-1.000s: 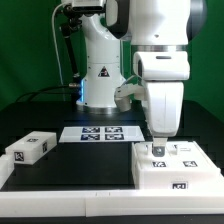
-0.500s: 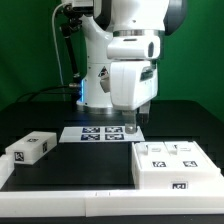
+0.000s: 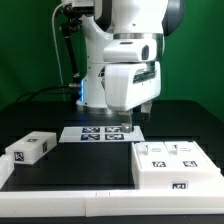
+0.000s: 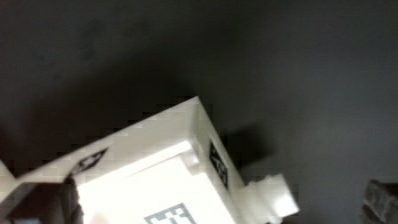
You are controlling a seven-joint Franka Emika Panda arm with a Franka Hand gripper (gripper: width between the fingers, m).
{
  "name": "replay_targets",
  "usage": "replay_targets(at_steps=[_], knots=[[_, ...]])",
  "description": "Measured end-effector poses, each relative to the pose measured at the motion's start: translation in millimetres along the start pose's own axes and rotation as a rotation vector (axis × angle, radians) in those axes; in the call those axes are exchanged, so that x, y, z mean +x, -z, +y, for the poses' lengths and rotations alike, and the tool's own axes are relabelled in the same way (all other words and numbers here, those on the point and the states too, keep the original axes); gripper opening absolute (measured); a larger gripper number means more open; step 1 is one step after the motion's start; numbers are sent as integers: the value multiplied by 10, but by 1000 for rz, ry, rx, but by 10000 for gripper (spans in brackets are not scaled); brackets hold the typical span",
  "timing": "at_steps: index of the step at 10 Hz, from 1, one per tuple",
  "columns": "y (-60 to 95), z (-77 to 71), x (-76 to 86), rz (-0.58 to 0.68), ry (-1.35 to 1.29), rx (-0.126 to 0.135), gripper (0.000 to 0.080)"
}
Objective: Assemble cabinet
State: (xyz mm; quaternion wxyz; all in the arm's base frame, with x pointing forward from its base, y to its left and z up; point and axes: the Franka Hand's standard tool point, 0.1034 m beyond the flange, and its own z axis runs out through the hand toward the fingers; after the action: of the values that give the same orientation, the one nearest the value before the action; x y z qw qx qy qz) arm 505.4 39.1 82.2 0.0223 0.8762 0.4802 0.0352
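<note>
Two white parts: the cabinet point(image 3: 175, 165) and a small block point(image 3: 30, 148), both resting on the worktop point(image 3: 70, 178).
Hand: my hand point(image 3: 133, 121) hangs over the bare worktop. I see nothing in it, and the fingers are apart.
Cabinet from my hand: near, lower, toward the exterior view's right.
Block from my hand: well apart, toward the exterior view's left.
Handling: I judge the cabinet to be stiff, light, smooth plastic, likely slippery. It is best pinched squarely across a thin wall.
</note>
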Motion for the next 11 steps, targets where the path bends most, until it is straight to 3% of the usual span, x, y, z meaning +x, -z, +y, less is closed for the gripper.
replay_targets(at_steps=[1, 5, 11], knots=[[-24, -30, -16, 14, -100, -7, 797], [-88, -201, 79, 17, -527, 29, 797], [-126, -291, 154, 13, -908, 61, 797]])
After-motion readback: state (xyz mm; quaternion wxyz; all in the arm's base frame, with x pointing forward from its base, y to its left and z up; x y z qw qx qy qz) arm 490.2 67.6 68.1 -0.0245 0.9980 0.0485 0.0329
